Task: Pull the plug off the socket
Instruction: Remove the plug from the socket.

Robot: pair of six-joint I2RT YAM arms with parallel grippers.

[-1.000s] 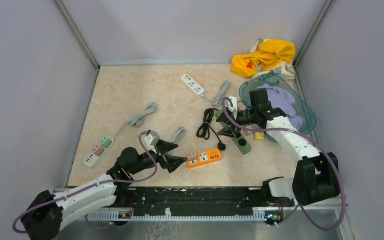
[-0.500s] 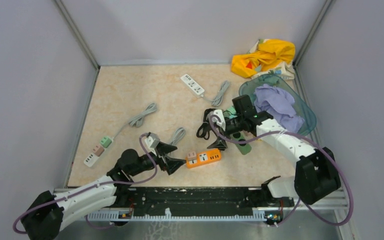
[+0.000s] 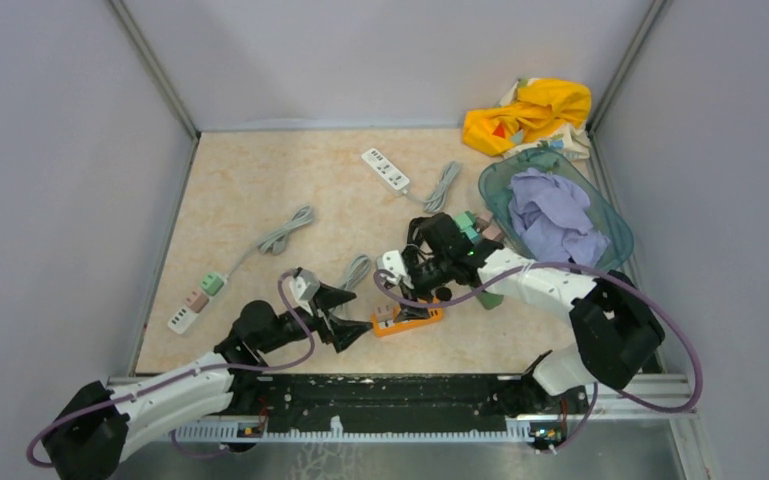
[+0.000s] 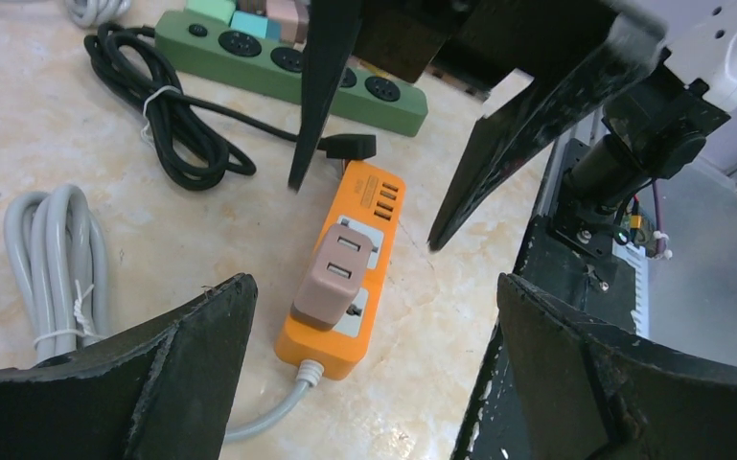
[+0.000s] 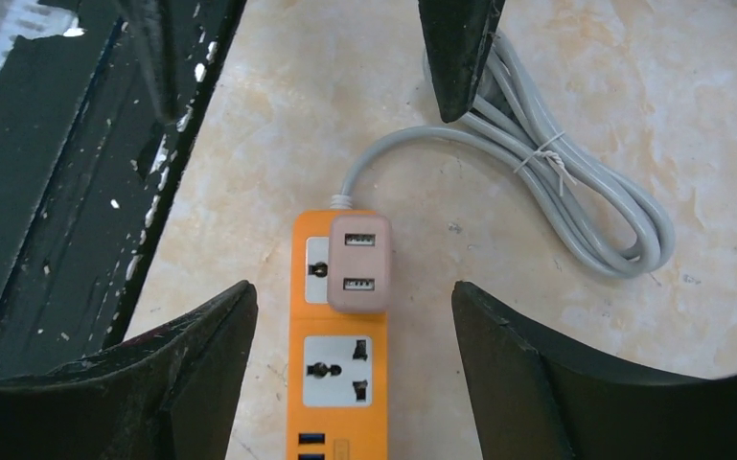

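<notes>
An orange power strip lies near the table's front edge with a pinkish-brown plug adapter in its left socket. My left gripper is open, just left of the strip's cable end. In the left wrist view the plug and strip lie ahead between the spread fingers of my left gripper. My right gripper is open, hovering over the strip. In the right wrist view the strip and plug sit between the fingers of my right gripper. Neither gripper touches the plug.
A green power strip with a black cable lies just beyond the orange one. The grey coiled cable lies beside it. A white strip, a teal basket, yellow cloth, a small strip and the front rail surround.
My right arm has swung left and toward the front, from the green strip to above the orange strip. My left arm has barely moved.
</notes>
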